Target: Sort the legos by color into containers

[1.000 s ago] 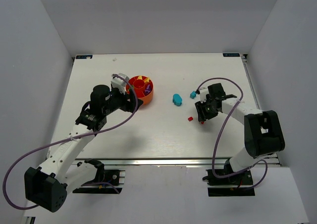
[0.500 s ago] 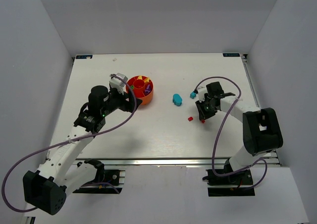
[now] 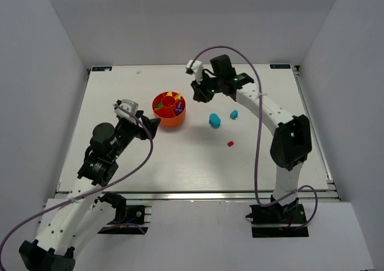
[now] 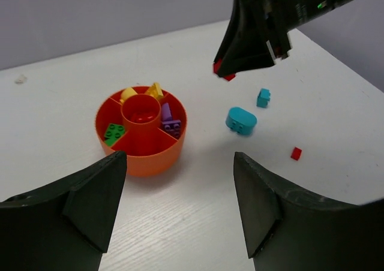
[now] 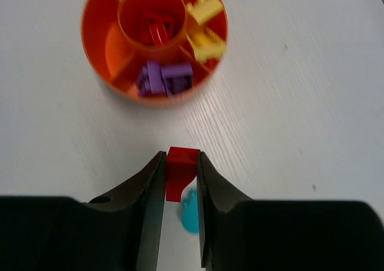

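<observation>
White arms [image 3: 264, 106], black joints [image 3: 291, 140], purple cables [image 3: 257, 163]

The orange tub [image 4: 144, 158] is smooth, glossy plastic, and so is the red brick [image 5: 180, 174]. The white counter [image 3: 180, 163] is matt with a faint wood-like grain. The fingers [image 4: 90, 202] of the left claw [image 4: 179, 158] look matt black.

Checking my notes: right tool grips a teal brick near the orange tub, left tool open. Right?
No: the brick in the right tool is red, not teal, as the right wrist view shows. The orange tub is near; the left tool is open.
</observation>
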`<action>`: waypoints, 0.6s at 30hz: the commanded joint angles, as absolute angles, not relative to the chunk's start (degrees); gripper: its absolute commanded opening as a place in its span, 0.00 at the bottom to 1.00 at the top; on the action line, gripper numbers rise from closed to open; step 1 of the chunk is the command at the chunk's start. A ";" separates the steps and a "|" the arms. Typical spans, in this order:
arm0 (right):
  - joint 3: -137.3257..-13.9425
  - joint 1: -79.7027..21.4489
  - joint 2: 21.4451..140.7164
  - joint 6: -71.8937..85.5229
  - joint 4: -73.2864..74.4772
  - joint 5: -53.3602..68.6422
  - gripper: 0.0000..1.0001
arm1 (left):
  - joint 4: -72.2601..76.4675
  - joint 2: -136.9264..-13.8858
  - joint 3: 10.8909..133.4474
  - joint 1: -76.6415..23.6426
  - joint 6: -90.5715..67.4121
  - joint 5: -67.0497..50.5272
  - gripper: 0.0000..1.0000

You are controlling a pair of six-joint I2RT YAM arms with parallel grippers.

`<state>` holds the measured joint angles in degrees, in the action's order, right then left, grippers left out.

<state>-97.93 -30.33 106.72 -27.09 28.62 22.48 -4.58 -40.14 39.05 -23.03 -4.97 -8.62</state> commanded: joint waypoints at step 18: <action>-113.29 -39.11 124.53 -7.65 5.80 23.20 0.00 | -2.02 -37.35 37.09 -23.55 -2.46 1.14 0.82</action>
<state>-112.71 -38.76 122.17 -10.85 11.64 22.70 -2.52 -37.34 36.99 -23.38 -2.79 1.15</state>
